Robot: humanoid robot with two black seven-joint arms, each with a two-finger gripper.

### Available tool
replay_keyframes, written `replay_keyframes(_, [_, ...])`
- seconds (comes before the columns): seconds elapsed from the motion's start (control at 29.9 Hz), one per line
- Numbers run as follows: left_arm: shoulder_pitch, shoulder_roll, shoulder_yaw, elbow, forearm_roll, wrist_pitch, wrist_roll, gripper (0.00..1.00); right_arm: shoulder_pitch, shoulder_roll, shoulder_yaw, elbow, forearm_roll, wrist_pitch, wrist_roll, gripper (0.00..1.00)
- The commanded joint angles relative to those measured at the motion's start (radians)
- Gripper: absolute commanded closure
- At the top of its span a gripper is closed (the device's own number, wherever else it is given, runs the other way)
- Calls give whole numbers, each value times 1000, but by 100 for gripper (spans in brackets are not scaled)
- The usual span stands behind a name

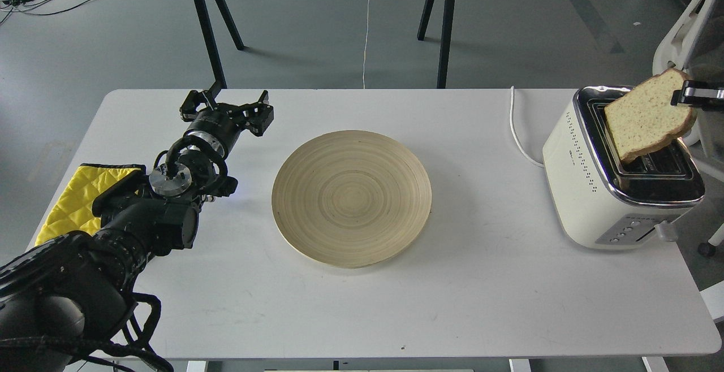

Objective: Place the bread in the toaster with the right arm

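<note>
The bread (645,116) is a tan slice held tilted over the chrome top of the cream-white toaster (599,180) at the table's right end. Its lower corner sits at the slots; I cannot tell if it is inside one. My right gripper (681,96) enters from the right edge and is shut on the slice's upper right crust; most of that arm is out of view. My left gripper (229,109) is open and empty, held above the table at the far left, left of the plate.
A round wooden plate (351,198) lies in the table's middle. A yellow quilted cloth (79,197) lies under my left arm. The toaster's white cord (517,134) runs off the back edge. A white chair (687,27) stands behind the toaster.
</note>
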Motion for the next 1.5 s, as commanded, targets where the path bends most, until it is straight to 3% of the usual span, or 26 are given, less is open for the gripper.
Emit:
replay_keyframes(0.0, [0,0,0,0,0,0,0,0,0,0,0,7,-13,13,1,91])
replay_keyframes(0.2, [0,0,0,0,0,0,0,0,0,0,-2,19,-16,22,1,90])
replay_keyframes(0.4, [0,0,0,0,0,0,0,0,-11,0,3,18,-11,16,0,80])
replay_keyframes(0.57, [0,0,0,0,0,0,0,0,-23,-1,24,15,-4,7,0,61])
replay_keyframes(0.67, [0,0,0,0,0,0,0,0,-43,-1,46,13,-1,-1,0,41])
replay_keyframes(0.77, [0,0,0,0,0,0,0,0,-55,-1,55,12,-2,-15,0,35])
replay_keyframes(0.87, [0,0,0,0,0,0,0,0,-60,-1,57,7,3,-18,0,15])
replay_keyframes(0.94, [0,0,0,0,0,0,0,0,-55,-6,80,5,4,-36,1,13])
replay_keyframes(1.04, [0,0,0,0,0,0,0,0,-57,-14,170,2,21,-71,4,6])
replay_keyframes(1.2, [0,0,0,0,0,0,0,0,-95,-46,360,-16,212,-87,10,5])
replay_keyframes(1.3, [0,0,0,0,0,0,0,0,-222,-74,556,-54,246,-108,12,5])
replay_keyframes(1.47, [2,0,0,0,0,0,0,0,-559,-25,958,-108,263,-232,10,6])
